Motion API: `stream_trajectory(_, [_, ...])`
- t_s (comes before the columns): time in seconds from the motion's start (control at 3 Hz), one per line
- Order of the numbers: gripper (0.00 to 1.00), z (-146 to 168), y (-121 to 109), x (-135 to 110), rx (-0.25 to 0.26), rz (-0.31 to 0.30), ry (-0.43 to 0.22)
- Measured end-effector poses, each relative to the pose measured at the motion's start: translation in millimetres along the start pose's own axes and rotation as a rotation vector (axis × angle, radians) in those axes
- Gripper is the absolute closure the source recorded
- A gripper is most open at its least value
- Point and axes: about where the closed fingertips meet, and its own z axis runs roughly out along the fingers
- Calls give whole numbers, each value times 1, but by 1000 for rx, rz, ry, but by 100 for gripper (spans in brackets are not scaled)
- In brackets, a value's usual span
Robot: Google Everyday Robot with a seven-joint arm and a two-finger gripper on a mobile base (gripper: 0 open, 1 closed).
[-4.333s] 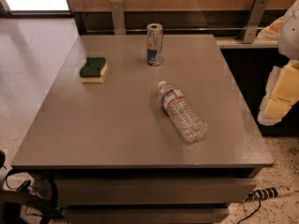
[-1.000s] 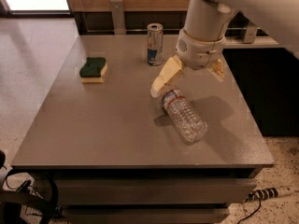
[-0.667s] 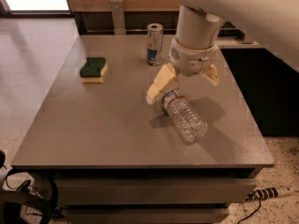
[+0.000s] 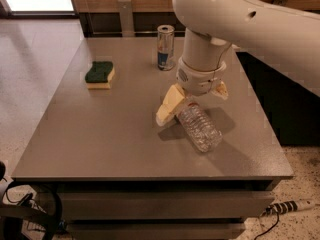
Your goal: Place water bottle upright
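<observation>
The water bottle point(image 4: 201, 129), clear ribbed plastic, lies on its side on the grey table point(image 4: 110, 134), right of centre, its base pointing to the front right. Its cap and label end are hidden under my gripper. My gripper point(image 4: 193, 100) hangs from the white arm straight over that neck end, low to the table. It is open, with one cream finger point(image 4: 167, 107) to the left of the bottle and the other point(image 4: 220, 90) to the right. The fingers straddle the neck end without closing on it.
A slim silver-and-blue can point(image 4: 165, 47) stands upright at the back of the table, just behind the gripper. A green-and-yellow sponge point(image 4: 99, 74) lies at the back left. The table's right edge is near the bottle. Cables and a power strip point(image 4: 290, 206) lie on the floor.
The arm came in from the right and now stands over the bottle. Over the last second the open gripper sank lower and shifted slightly left around the neck end. The bottle has not moved.
</observation>
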Motion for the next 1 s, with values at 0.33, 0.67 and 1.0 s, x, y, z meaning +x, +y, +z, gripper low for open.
stream_trajectory(0.33, [24, 10, 3, 1, 12, -18, -2])
stream_trajectory(0.67, [56, 10, 4, 1, 11, -20, -4])
stream_trajectory(1.0, [79, 11, 4, 0, 11, -21, -6])
